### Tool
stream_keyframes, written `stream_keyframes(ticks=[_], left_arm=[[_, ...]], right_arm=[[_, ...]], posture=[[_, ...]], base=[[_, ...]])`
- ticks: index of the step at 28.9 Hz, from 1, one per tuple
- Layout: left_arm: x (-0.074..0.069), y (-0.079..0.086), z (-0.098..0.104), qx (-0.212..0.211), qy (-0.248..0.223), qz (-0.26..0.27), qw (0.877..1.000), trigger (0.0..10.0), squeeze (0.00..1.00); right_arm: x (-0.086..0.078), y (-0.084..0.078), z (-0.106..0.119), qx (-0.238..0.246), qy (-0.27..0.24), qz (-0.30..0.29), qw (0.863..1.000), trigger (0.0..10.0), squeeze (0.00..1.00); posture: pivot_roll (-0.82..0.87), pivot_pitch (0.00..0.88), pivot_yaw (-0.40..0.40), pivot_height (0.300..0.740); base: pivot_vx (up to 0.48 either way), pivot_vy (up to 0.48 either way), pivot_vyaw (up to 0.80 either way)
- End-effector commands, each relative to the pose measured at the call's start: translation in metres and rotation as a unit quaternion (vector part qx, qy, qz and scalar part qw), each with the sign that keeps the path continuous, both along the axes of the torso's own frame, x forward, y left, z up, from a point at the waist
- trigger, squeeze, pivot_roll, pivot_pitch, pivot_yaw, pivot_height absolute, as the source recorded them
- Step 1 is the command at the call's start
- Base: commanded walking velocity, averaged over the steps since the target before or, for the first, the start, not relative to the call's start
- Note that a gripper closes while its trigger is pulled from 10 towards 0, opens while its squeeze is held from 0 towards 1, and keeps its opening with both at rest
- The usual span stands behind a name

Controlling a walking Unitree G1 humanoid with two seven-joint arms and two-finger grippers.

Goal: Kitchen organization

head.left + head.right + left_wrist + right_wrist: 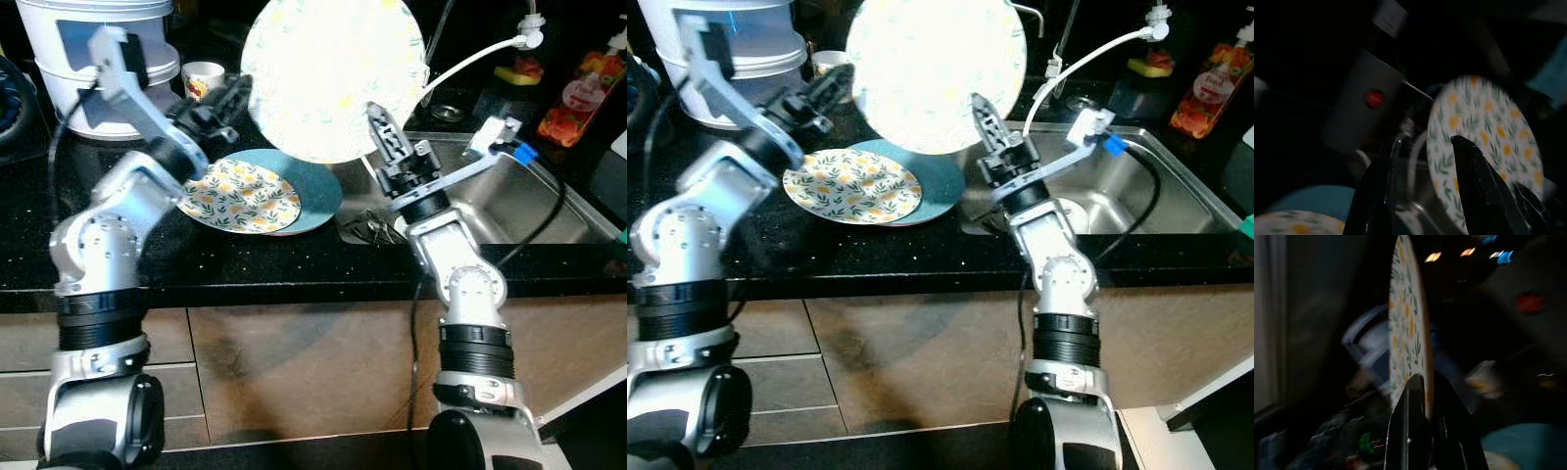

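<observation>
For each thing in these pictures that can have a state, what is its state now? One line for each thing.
Large round floral plate: lifted, on edge, above the counter.
Right claw: shut on the lifted plate's rim.
Left claw: open, beside the lifted plate.
Small round floral plate: flat, on the teal plate.
Round teal plate: flat on the black counter.
Steel sink: tap state cannot be told.

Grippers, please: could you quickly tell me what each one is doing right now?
Left gripper: open, holding nothing, beside the raised plate.
Right gripper: shut on that plate's edge.
</observation>
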State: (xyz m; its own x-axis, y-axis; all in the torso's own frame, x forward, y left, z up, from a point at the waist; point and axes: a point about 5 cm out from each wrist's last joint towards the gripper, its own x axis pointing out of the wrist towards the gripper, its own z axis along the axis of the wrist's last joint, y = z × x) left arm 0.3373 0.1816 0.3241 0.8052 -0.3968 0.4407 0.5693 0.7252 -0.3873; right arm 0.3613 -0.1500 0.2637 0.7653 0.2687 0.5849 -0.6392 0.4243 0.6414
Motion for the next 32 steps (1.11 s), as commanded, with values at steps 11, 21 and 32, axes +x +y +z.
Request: stream_keyframes(ticks=[11,21,32], left_arm=[[0.015,0.055,-0.04,-0.063,0.155,0.167,0.972,10.0,0.0],[0.02,0.077,-0.071,-0.093,0.242,0.256,0.931,10.0,0.0],[0.022,0.065,-0.084,-0.136,0.283,0.205,0.927,10.0,0.0]], right_arm=[[0.03,-0.054,-0.036,-0.149,0.179,-0.237,0.943,10.0,0.0],[0.034,-0.042,-0.047,-0.308,0.18,-0.304,0.883,10.0,0.0],[0.033,-0.03,-0.025,-0.357,0.107,-0.361,0.855,10.0,0.0]], posture=[[0.13,0.0,-0.081,0.74],[0.13,0.0,-0.083,0.74],[0.12,0.0,-0.084,0.74]], base=[[0.0,0.0,0.0],[0.0,0.0,0.0],[0.0,0.0,0.0]])
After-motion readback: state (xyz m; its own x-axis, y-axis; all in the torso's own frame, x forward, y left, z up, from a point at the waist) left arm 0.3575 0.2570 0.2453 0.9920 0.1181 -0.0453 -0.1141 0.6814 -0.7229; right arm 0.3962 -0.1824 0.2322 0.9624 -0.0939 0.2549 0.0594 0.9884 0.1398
